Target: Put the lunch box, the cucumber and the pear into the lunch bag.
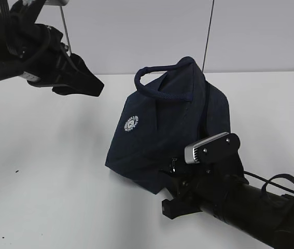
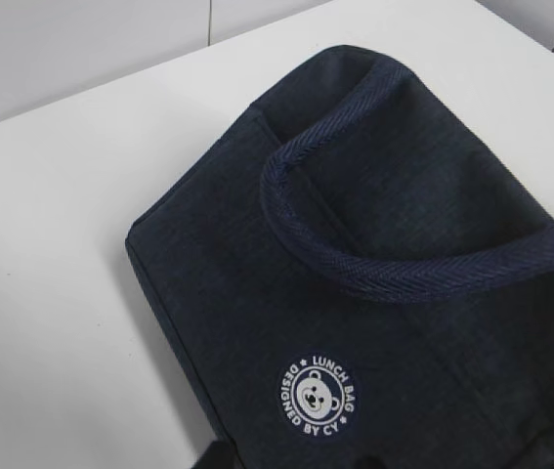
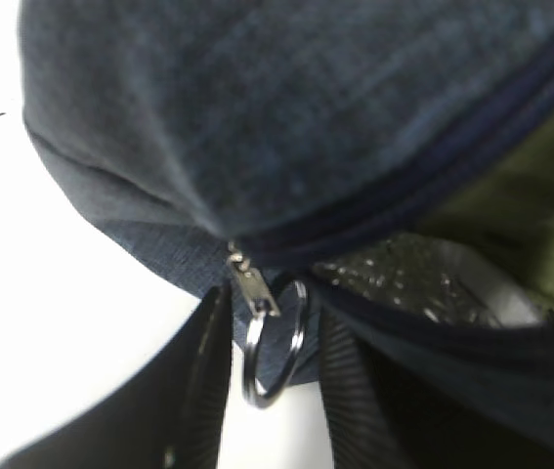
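I judge I'm at the zip step: my right fingers stand apart either side of the ring pull, with the lunch bag lying on the table just beyond them. Next they must clamp the ring. The left fingers are apart and empty.

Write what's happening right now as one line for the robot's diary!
lunch bag: on table, partly unzipped | right gripper: open, astride zip ring pull | left gripper: raised, apart

exterior view slants down from afar; both wrist views sit close over the shared lunch bag.
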`<action>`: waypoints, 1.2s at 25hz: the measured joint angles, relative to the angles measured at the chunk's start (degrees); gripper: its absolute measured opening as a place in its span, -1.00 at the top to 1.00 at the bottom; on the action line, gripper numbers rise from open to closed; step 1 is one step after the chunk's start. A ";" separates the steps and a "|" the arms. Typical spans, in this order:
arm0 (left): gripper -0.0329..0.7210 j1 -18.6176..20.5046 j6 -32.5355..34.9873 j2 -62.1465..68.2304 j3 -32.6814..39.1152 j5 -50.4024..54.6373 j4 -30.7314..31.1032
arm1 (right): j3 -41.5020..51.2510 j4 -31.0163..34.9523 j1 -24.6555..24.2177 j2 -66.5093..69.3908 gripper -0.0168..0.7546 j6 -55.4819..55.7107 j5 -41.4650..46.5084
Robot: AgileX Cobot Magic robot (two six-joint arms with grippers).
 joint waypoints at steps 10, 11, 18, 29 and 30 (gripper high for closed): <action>0.28 0.00 0.00 0.00 0.00 0.00 0.00 | 0.00 0.00 0.00 0.00 0.40 0.09 -0.13; 0.28 0.00 0.01 0.00 0.00 0.00 0.00 | 0.00 0.00 0.00 0.00 0.41 0.09 -0.13; 0.28 0.00 0.01 0.00 0.00 0.00 0.00 | 0.00 0.00 0.00 0.00 0.48 0.09 -0.25; 0.28 0.00 0.06 0.00 0.00 0.00 0.00 | 0.00 0.00 0.00 0.00 0.48 0.09 -0.28; 0.28 0.00 0.06 0.00 0.00 0.00 0.00 | 0.00 0.00 0.00 0.00 0.48 0.09 -0.28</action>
